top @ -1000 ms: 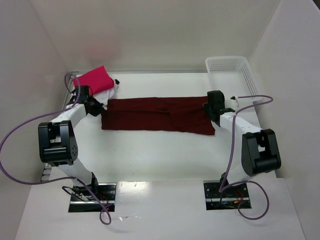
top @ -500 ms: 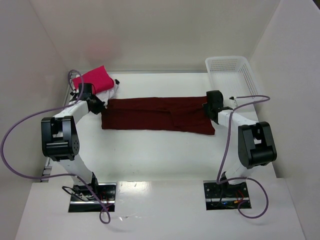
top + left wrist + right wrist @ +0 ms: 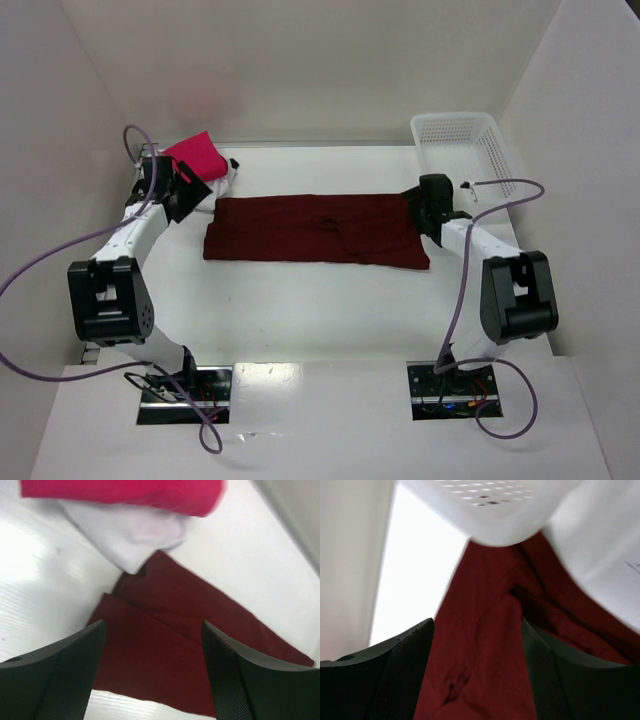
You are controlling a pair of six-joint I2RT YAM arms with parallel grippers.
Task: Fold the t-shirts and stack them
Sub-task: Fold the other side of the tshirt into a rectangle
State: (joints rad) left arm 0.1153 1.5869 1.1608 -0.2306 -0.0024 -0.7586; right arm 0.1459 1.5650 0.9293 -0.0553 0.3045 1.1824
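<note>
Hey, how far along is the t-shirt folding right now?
Done: the pink-red t-shirt lies folded on the white t-shirt at the far left. In hand: the maroon t-shirt is a long folded strip, left claw and right claw open at its ends, gripping nothing. Left: fold it smaller and stack it.

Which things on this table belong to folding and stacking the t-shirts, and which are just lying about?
Part of the job:
- large dark maroon cloth t-shirt, folded into a long strip
- bright pink-red cloth t-shirt, folded small
- white cloth t-shirt, under the pink-red one

Just lying about:
- white plastic mesh basket
</note>
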